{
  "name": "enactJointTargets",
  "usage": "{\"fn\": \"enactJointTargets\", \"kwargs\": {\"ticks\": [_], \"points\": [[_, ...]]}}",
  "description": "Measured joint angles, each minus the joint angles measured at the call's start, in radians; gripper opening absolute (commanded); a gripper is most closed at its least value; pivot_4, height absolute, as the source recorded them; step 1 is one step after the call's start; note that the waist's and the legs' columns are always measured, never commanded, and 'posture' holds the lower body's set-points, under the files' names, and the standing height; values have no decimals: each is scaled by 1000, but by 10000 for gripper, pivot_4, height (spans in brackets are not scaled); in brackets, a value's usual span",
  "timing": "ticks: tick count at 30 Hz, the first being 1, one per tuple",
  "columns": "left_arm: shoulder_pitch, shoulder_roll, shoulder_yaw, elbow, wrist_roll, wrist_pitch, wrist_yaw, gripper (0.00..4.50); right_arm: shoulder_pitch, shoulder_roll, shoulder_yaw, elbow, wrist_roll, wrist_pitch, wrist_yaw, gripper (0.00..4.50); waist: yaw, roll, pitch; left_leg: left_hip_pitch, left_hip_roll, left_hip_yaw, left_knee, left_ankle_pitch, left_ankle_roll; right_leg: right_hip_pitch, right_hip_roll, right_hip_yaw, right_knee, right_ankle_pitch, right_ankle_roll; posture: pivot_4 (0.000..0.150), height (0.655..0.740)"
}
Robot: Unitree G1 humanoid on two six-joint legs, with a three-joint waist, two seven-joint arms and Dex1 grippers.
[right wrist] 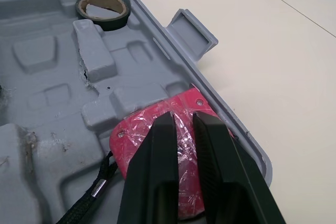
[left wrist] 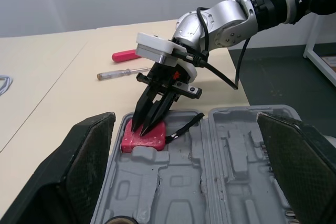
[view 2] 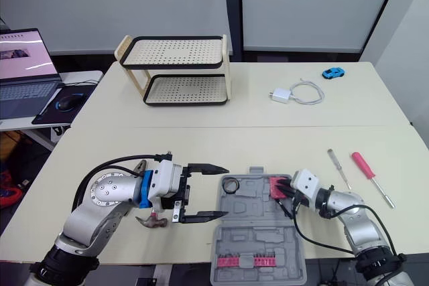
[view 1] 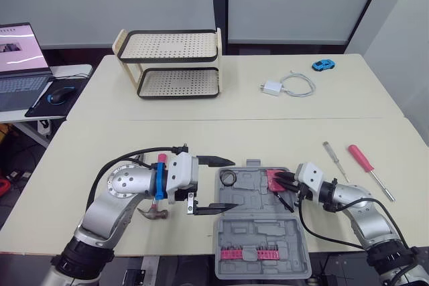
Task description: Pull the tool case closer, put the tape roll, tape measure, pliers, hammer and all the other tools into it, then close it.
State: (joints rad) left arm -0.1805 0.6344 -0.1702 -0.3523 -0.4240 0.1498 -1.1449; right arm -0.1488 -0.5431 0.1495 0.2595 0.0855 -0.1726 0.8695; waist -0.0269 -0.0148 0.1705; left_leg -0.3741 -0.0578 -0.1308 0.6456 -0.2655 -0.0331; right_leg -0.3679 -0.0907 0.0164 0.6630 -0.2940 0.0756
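Note:
The grey tool case (view 1: 263, 231) lies open at the table's front edge. A black tape roll (view 1: 228, 178) sits in its far left corner. A red tape measure (right wrist: 144, 129) lies in the far right corner, its black strap (view 1: 286, 200) trailing into the tray. My right gripper (right wrist: 181, 118) is shut, its tips resting on top of the tape measure. My left gripper (view 1: 234, 183) stands wide open at the case's left side, its fingertips well higher than the tape roll. A hammer (view 1: 155, 213) lies under my left forearm. Two screwdrivers, one slim (view 1: 333, 159) and one red-handled (view 1: 362, 161), lie right of the case.
Red bits (view 1: 258, 254) line the case's near half. At the back stand a two-tier rack (view 1: 175, 63), a white charger with cable (view 1: 288, 86) and a blue toy car (view 1: 323, 65). A laptop (view 1: 20, 58) and mouse (view 1: 60, 94) sit on a side table at the left.

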Motion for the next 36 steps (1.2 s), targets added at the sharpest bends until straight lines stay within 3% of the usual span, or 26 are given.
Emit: {"fn": "enactJointTargets", "kwargs": {"ticks": [8,9,12,16,20,28,36], "points": [[12,7,24,0,-8,16,12,45000,7,-2,-9,-52,17,49,2,6024,0,0,0,-1,0,0,0,0,0,-1,0,1,0,0,0,1500,7400],[21,14,42,1,-8,17,19,45000,17,-13,-10,-80,19,70,4,7727,0,0,0,-1,1,0,0,0,0,-2,0,1,0,0,0,1500,7400],[58,59,122,12,-17,17,22,45000,44,-57,-40,-204,65,154,22,14987,0,1,0,-5,1,0,0,0,0,-6,0,1,0,0,0,1500,7400],[162,166,303,85,-69,47,-1,45000,97,-183,-188,-419,194,303,48,29767,-2,2,1,-6,2,0,-1,0,0,-6,0,0,-1,0,0,1500,7400],[221,244,494,184,-107,110,3,45000,209,-294,-375,-472,268,405,70,44057,7,1,2,-6,2,-1,-1,0,1,-5,-1,-1,-1,0,0,1500,7400],[330,305,730,462,-85,108,-4,45000,286,-400,-665,-287,286,407,107,44628,0,1,2,-6,2,1,-2,0,1,-5,0,-1,-1,0,0,1500,7400],[308,336,774,773,-41,63,-20,45000,315,-402,-707,-30,246,305,134,44628,-2,1,2,-5,2,2,-2,0,1,-6,-1,0,-1,0,0,1500,7400]]}}
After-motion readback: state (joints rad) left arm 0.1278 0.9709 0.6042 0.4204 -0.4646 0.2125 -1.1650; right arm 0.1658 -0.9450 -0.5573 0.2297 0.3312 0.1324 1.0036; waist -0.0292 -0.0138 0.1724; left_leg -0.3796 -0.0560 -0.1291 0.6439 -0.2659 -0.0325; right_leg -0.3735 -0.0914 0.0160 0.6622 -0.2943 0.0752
